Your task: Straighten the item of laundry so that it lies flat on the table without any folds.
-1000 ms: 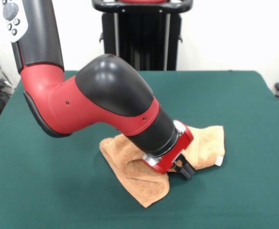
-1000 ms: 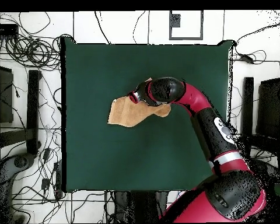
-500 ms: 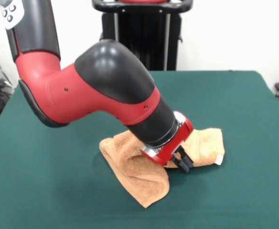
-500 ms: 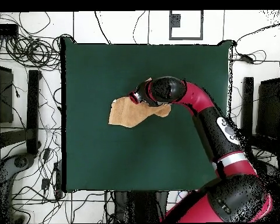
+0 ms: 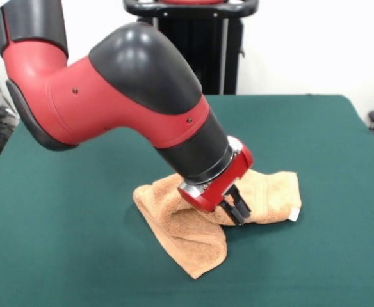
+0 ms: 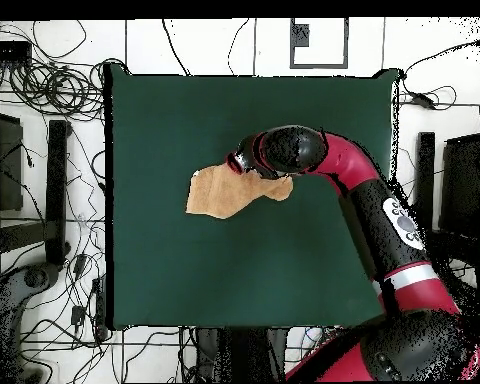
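The small orange-tan terry-cloth towel lies rumpled near the middle of the dark green felt-covered table, its near corner doubled over in a thick fold; the unfolding step looks under way, and next that fold wants drawing outward; the black gripper rises above the cloth, fingers close together, apparently holding nothing; behind, the red and black arm slants steeply down.

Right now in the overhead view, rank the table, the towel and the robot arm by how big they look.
1. Table, clearly largest.
2. Robot arm, though it sits nearer the camera, so that inflates it.
3. Towel, smallest, still bunched and partly under the arm.
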You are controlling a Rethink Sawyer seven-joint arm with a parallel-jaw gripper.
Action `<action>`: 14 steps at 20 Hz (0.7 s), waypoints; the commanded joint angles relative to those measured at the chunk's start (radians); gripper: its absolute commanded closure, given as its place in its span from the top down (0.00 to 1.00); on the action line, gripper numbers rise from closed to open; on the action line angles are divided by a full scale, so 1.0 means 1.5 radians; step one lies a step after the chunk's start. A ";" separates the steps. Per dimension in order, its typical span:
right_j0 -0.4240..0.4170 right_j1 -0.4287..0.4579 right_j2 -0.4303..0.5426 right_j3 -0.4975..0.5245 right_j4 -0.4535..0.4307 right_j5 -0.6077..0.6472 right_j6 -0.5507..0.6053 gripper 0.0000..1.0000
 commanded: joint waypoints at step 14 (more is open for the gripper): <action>0.040 0.002 -0.079 0.042 -0.021 -0.040 0.087 0.00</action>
